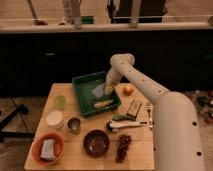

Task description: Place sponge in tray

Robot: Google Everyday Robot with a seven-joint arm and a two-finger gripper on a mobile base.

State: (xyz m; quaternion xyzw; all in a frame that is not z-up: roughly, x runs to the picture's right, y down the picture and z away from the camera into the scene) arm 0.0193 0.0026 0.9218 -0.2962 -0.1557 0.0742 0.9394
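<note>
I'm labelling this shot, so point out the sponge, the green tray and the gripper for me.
sponge [98, 91], camera view, on its blue face inside the tray.
green tray [80, 93], camera view, on its left wall.
gripper [106, 90], camera view, at its tip above the tray, beside the sponge.

A light wooden table [142, 161] stands on a dull grey floor [30, 107] before a long dark cabinet front [50, 60], topped by a pale countertop edge [100, 27], in dim warm light
</note>
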